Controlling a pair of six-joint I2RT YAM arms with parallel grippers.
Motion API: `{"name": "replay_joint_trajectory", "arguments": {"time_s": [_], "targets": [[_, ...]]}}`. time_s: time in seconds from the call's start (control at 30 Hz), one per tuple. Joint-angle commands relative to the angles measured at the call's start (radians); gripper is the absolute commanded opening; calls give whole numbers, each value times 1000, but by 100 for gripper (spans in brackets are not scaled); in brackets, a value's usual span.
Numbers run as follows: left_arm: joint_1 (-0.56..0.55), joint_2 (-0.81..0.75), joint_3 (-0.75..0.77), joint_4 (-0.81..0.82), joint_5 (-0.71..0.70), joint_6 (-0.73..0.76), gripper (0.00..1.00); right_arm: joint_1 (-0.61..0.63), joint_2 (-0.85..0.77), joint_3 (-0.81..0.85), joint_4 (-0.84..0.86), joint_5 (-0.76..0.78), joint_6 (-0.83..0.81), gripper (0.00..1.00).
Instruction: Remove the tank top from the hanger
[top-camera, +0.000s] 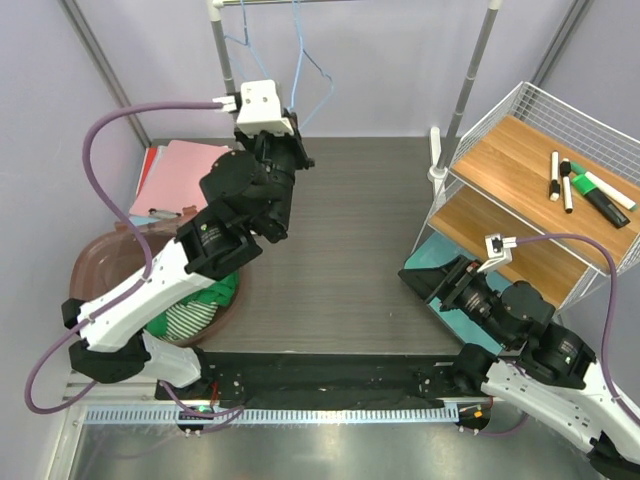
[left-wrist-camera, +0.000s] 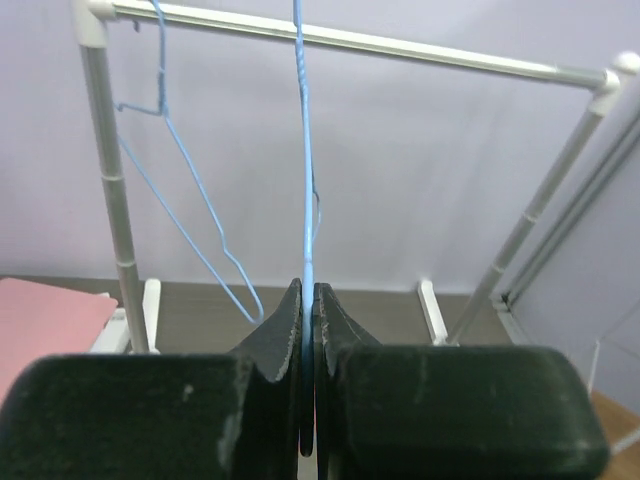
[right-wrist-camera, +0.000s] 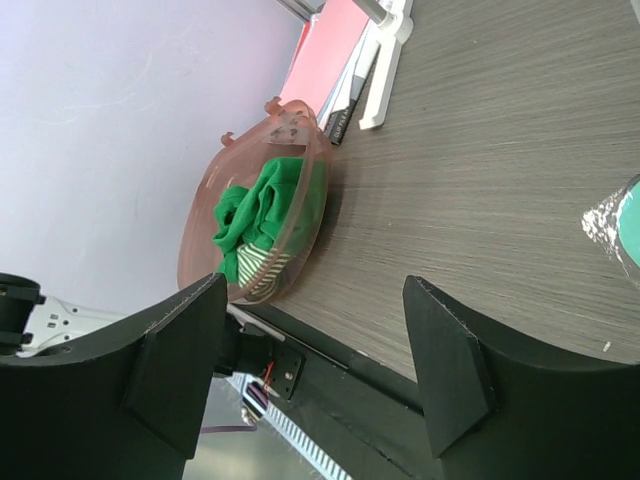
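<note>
The green and white-striped tank top (top-camera: 195, 310) (right-wrist-camera: 260, 215) lies crumpled in a brown bowl (top-camera: 100, 265) (right-wrist-camera: 200, 240) at the table's left. It is off the hanger. A bare blue wire hanger (top-camera: 303, 60) (left-wrist-camera: 306, 190) hangs from the rail (left-wrist-camera: 400, 45) at the back. My left gripper (top-camera: 296, 140) (left-wrist-camera: 308, 300) is raised to it and shut on its wire. My right gripper (top-camera: 425, 280) (right-wrist-camera: 315, 340) stands open low at the right, nothing between its fingers, facing the bowl across the table.
A second blue wire hanger (left-wrist-camera: 190, 200) hangs further left on the rail. Pink folders (top-camera: 180, 175) lie behind the bowl. A white wire shelf rack (top-camera: 540, 190) with markers (top-camera: 590, 190) stands at the right, with a teal object (top-camera: 440, 265) at its foot.
</note>
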Motion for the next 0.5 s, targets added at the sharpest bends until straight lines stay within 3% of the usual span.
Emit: {"name": "replay_joint_trajectory", "arguments": {"time_s": [0.0,0.47], "targets": [[71,38,98,75,35,15,0,1,-33,15,25,26,39,77],[200,157,210,4,52,-25,0,1,-28,20,23,25,41,77]]}}
